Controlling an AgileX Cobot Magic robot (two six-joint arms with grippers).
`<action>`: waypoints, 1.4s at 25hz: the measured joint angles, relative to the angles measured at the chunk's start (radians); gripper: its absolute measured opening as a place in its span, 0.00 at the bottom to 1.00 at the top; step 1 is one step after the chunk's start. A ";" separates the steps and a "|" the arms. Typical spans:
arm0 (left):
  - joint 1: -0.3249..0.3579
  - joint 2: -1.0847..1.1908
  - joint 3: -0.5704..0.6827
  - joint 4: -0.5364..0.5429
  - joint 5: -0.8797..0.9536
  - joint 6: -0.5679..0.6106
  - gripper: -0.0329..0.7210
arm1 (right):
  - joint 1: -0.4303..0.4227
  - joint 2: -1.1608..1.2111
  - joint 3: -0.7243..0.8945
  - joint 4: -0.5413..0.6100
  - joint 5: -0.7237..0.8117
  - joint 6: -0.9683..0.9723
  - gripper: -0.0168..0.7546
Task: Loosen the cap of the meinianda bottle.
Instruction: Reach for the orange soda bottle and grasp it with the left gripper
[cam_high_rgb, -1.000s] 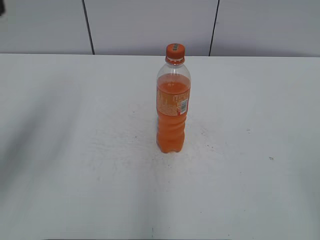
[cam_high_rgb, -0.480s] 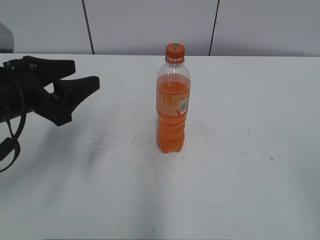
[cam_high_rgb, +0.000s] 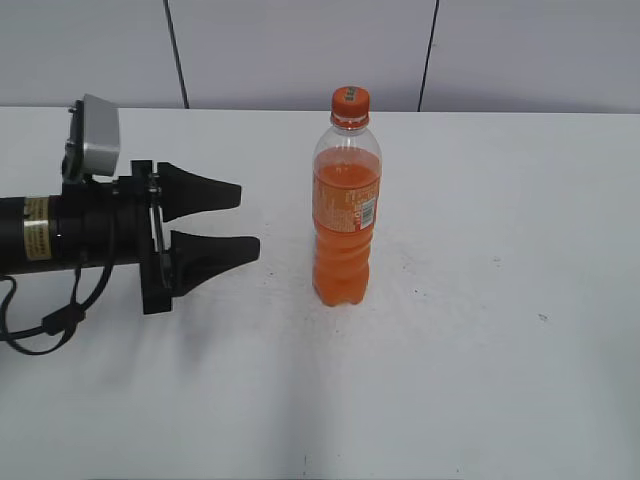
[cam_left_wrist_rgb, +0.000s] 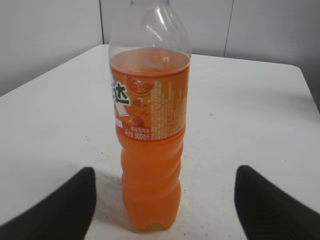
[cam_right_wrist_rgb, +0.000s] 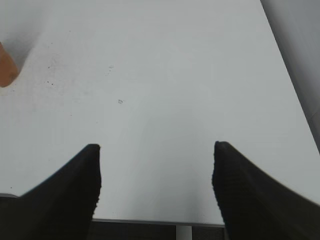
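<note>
The meinianda bottle (cam_high_rgb: 346, 215) stands upright near the middle of the white table (cam_high_rgb: 480, 380), with orange drink and an orange label. Its orange cap (cam_high_rgb: 350, 101) sits on top. My left gripper (cam_high_rgb: 245, 220) is open, lying level to the left of the bottle, its fingertips a short way from it. In the left wrist view the bottle (cam_left_wrist_rgb: 150, 145) stands ahead between the open fingers (cam_left_wrist_rgb: 162, 192); the cap is cut off at the top there. My right gripper (cam_right_wrist_rgb: 156, 165) is open and empty over the table's near edge; a sliver of the bottle (cam_right_wrist_rgb: 6, 69) shows at the left edge.
A grey panelled wall (cam_high_rgb: 300, 50) runs behind the table's far edge. The table's near edge (cam_right_wrist_rgb: 150, 221) shows under the right gripper. Small dark specks (cam_high_rgb: 541, 317) mark the tabletop.
My left arm has come into the exterior view from the left and moved right towards the bottle, turning level with open fingers. The bottle has not moved.
</note>
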 joint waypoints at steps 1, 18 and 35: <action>-0.008 0.020 -0.028 0.011 -0.004 0.000 0.73 | 0.000 0.000 0.000 0.000 0.000 0.000 0.70; -0.172 0.363 -0.448 0.086 -0.009 -0.057 0.93 | 0.000 0.000 0.000 0.000 0.000 0.000 0.70; -0.226 0.456 -0.595 0.092 -0.012 -0.128 0.61 | 0.000 0.000 0.000 0.000 0.000 0.000 0.70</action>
